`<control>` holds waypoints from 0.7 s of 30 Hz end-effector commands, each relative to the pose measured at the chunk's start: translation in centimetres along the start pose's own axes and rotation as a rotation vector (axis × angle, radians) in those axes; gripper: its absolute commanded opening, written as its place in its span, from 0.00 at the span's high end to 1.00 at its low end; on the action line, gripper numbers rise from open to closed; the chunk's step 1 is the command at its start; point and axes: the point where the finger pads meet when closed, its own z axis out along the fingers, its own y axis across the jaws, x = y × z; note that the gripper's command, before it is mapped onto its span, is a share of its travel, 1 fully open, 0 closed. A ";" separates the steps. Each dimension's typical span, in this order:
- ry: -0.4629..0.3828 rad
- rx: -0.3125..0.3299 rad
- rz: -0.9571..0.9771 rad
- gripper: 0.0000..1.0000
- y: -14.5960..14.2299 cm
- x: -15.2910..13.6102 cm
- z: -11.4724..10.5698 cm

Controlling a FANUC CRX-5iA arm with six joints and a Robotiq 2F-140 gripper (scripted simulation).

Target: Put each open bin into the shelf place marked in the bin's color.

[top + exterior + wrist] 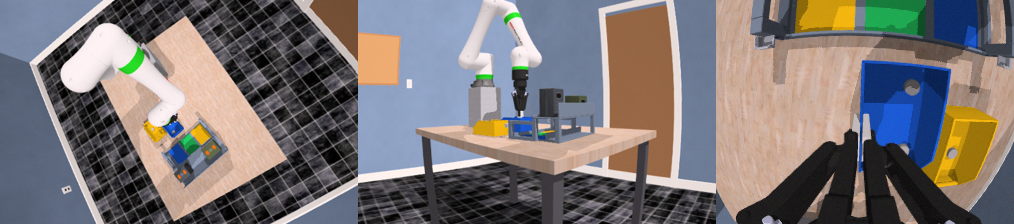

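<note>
The blue bin (173, 128) stands on the table just in front of the shelf (195, 150), with small grey parts inside; it also shows in the wrist view (902, 119) and in the side view (521, 123). My gripper (861, 123) (519, 115) points straight down and is shut on the blue bin's left side wall, at its top rim. The yellow bin (154, 131) (962, 145) sits against the blue bin's other side.
A dark box with orange spots (184, 173) and an olive box (211, 151) stand on the shelf's upper board. The robot's grey pedestal (484, 104) stands behind the bins. The shelf's front lip faces the bins.
</note>
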 end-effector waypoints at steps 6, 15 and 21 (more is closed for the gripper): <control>0.000 0.000 0.000 1.00 0.0 0.0 0.3; 0.000 0.000 0.000 1.00 0.0 0.0 0.5; 0.000 0.000 0.000 1.00 0.0 0.0 0.7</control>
